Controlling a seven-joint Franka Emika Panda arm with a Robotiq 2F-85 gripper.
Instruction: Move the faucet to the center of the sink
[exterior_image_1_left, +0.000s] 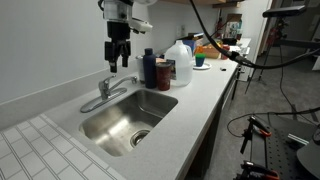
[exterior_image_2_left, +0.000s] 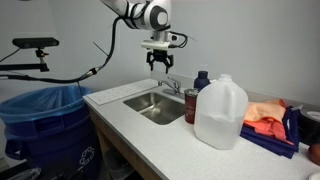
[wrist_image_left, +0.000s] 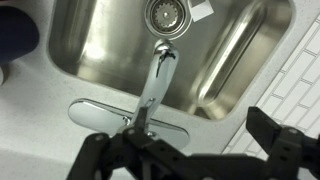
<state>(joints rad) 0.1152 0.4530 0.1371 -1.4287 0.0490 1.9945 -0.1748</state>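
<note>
The faucet (wrist_image_left: 155, 85) is judged rigid, slick chrome, swivelling on a fixed base; the spout's mid-length is best gripped. It is mounted on the bench (wrist_image_left: 35, 140) at the sink (wrist_image_left: 90, 45) rim, spout aimed at 12 o'clock in the wrist view. The hand (exterior_image_1_left: 119, 58), fingers spread apart, is seen just above it, not touching.
</note>
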